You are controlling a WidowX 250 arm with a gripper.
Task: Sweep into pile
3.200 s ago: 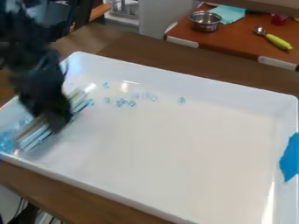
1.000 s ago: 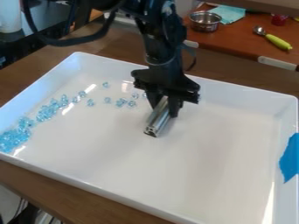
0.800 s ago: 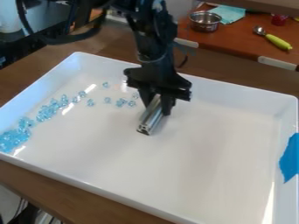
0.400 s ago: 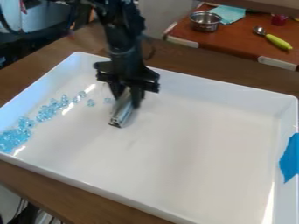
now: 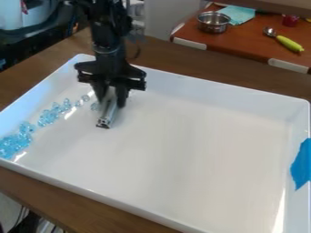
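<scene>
Tool (image 5: pixel 111 98) clamped on metal bar (image 5: pixel 107 113), just beside blue pieces (image 5: pixel 52 113) in white tray (image 5: pixel 176 164).

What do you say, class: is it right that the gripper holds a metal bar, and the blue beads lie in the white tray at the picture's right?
Not quite: the camera view shows the blue beads in the white tray at the picture's left, not its right. The gripper does hold a metal bar.
</scene>
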